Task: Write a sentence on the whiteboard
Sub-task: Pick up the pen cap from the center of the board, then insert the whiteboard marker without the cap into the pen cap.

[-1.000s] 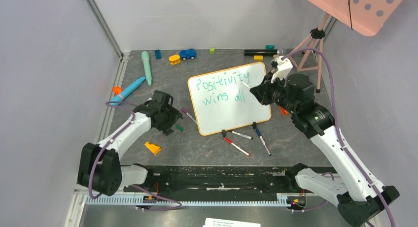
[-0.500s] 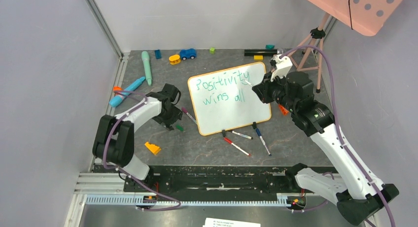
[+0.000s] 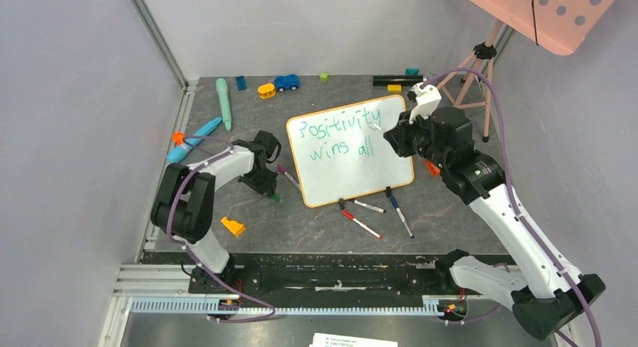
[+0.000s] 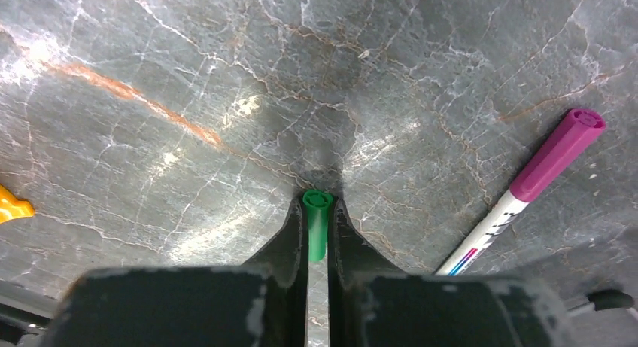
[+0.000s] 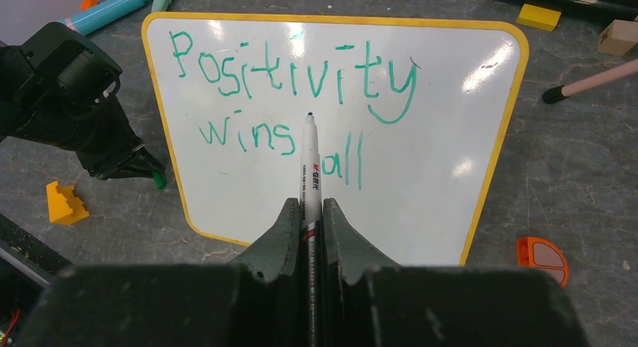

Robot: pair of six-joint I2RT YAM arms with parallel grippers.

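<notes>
Orange block (image 3: 232,226): lies on the desk (image 3: 436,219), near left, apart from everything else.
Left fingers (image 4: 296,234): clamped together on a small green cap (image 4: 317,225), tips low over the dark stone surface, just left of the board.
Purple-capped marker (image 4: 538,170): lies loose on the desk, between the left fingers and the board's left edge.
Whiteboard (image 3: 391,174): stands leaning back mid-desk between the two arms, slightly turned, black clip feet on the near long edge.
Sentence (image 5: 293,76): teal-green, "Positivity" above "wins all", fills the upper half of the board.
Right fingers (image 5: 290,219): closed tight on a white marker (image 5: 309,166), held over the board's right part.
Marker tip: points at the gap between "wins" and "all", just under the first line; contact with the board cannot be told.
Orange piece (image 5: 542,260): sits on the desk just right of the board's near right corner.
</notes>
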